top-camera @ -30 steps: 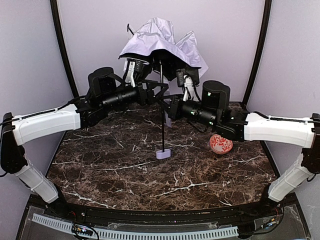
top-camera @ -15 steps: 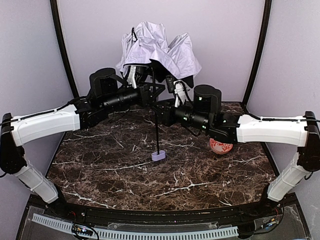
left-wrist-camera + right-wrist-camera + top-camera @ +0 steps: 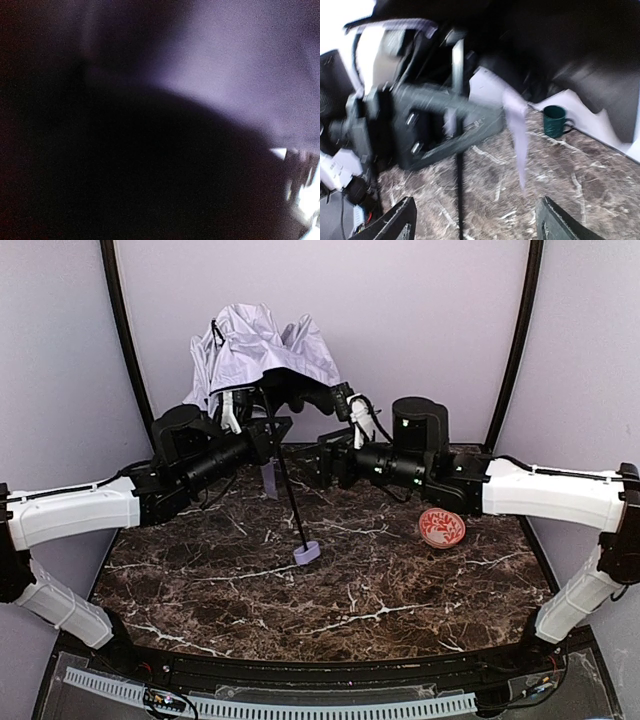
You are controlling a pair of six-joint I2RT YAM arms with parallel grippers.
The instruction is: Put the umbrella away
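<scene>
The umbrella (image 3: 255, 345) hangs half open at the back left, pale lavender outside and black inside. Its thin black shaft (image 3: 288, 490) slants down to the small lavender handle (image 3: 307, 552), which hangs above the marble table. My left gripper (image 3: 240, 408) reaches up under the canopy and is shut on the umbrella, its jaws in view below the fabric. The left wrist view shows only dark lining and blurred lavender fabric (image 3: 235, 65). My right gripper (image 3: 350, 410) stands open just right of the canopy, holding nothing. In the right wrist view its gripper (image 3: 475, 225) faces the shaft (image 3: 459, 190) across a gap.
A red-patterned bowl (image 3: 441, 527) sits on the table at the right, below my right forearm. A dark green mug (image 3: 553, 120) stands at the back of the table under the canopy. A loose lavender strap (image 3: 517, 135) dangles from the umbrella. Curved walls close in the back.
The right gripper has opened and let go of the umbrella. The left gripper has shut on it and carried the canopy left, and the handle has swung slightly left above the table.
</scene>
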